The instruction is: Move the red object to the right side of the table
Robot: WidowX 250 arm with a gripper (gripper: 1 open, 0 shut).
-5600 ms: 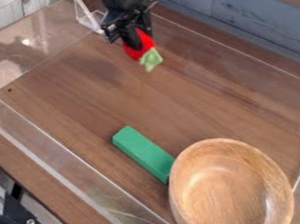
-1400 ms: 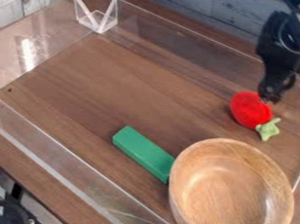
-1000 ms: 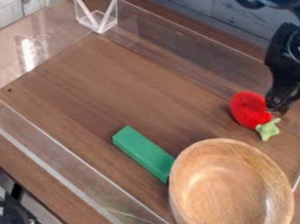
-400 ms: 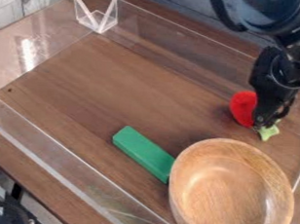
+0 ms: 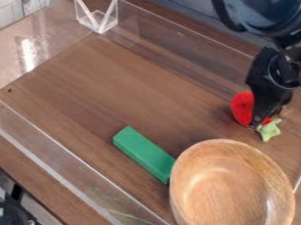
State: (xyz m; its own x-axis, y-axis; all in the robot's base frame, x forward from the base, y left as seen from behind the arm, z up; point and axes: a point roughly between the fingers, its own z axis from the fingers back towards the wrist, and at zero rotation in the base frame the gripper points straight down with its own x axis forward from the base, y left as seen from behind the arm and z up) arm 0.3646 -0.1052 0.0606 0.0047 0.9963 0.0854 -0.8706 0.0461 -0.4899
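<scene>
The red object (image 5: 244, 107), a small red strawberry with a light green cap (image 5: 269, 131), lies on the dark wood-grain table (image 5: 130, 79) at its right side, just beyond the bowl. My gripper (image 5: 263, 116) points steeply down onto it. The black fingers (image 5: 269, 102) cover the strawberry's right half and are shut on it. The berry rests on the tabletop, and the fingertips are partly hidden behind it.
A round wooden bowl (image 5: 178, 183) fills the near right corner, close under the strawberry. A flat green block (image 5: 143, 151) lies left of the bowl. Low clear acrylic walls (image 5: 34, 135) edge the table, and a small clear stand (image 5: 95, 14) sits at the far left.
The gripper came down and to the left from above the strawberry's right side, settled over it, and its fingers closed. The strawberry, block and bowl stayed where they were.
</scene>
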